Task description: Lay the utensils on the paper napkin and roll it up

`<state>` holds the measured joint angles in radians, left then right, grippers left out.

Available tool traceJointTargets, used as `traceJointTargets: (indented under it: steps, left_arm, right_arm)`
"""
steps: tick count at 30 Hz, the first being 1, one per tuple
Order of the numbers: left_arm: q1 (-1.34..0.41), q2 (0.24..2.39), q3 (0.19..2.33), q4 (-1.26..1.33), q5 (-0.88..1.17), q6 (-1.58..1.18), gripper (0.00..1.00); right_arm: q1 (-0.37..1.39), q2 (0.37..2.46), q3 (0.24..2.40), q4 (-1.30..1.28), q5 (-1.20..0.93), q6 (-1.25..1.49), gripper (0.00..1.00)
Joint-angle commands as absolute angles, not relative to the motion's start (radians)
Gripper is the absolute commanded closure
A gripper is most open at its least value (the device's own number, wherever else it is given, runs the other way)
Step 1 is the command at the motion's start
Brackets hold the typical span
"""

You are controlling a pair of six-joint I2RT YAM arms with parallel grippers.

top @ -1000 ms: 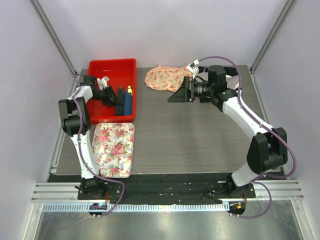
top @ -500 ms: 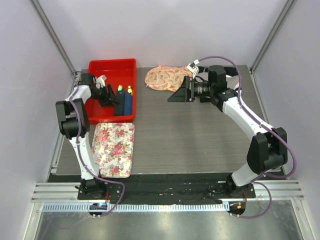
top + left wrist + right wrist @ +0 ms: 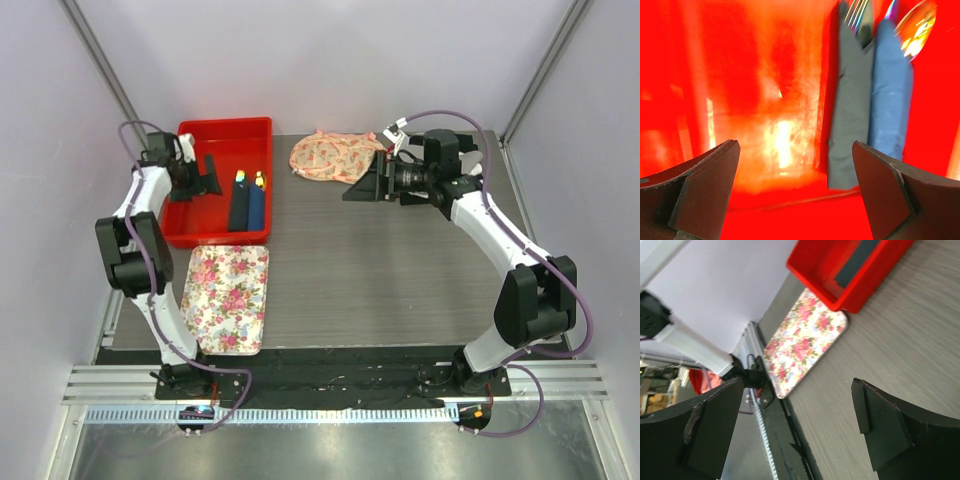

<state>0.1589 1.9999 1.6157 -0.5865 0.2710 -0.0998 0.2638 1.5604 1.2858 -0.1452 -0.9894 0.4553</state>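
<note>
My left gripper [image 3: 213, 177] is inside the red bin [image 3: 225, 125], at the far left corner of the table [image 3: 400, 280]. Its two fingers are spread wide apart and there is nothing between them. From the left wrist camera I see the red floor of the bin and the near end of the dark napkin roll between the fingers.

The dark napkin roll [image 3: 240, 208] lies flat in the bin, just to the right of the left gripper and not touching it. The prongs of a fork [image 3: 856, 11] stick out of its far end. I cannot see a knife. A blue roll [image 3: 257, 205] lies right beside the dark one, side by side and touching, with a shiny rounded tip [image 3: 917, 25] at its far end.

My right gripper [image 3: 358, 188] hangs over the far middle of the table, turned to point left. Its fingers are wide apart too, and it holds nothing. A flowery cloth [image 3: 328, 157] lies just beside it, toward the back. A flowery tray [image 3: 228, 300] sits on the table just in front of the bin, with nothing on it.
</note>
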Motion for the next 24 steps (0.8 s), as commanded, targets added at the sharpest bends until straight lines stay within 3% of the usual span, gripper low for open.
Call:
traceJointTargets:
  steps: [1,5,10,18,24]
  left_arm:
    - [0.158,1.835,1.741,-0.636,0.151,-0.064,0.0]
    - [0.143,1.799,1.87,-0.774,0.104,-0.046,0.0]
    - [0.078,1.698,1.841,-0.844,0.107,-0.009,0.0]
    - [-0.054,1.398,1.36,-0.646,0.009,-0.11,0.0]
    - [-0.063,1.336,1.23,-0.626,0.012,-0.118,0.0]
  right_arm:
    - [0.204,1.536,1.373,-0.293,-0.866,0.299,0.0]
    - [0.135,1.505,1.374,-0.368,-0.769,0.23,0.0]
    - [0.066,1.477,1.352,-0.44,-0.618,0.137,0.0]
    - [0.051,1.379,1.185,-0.471,-0.444,0.014,0.0]
    - [0.052,1.345,1.094,-0.472,-0.407,0.005,0.01]
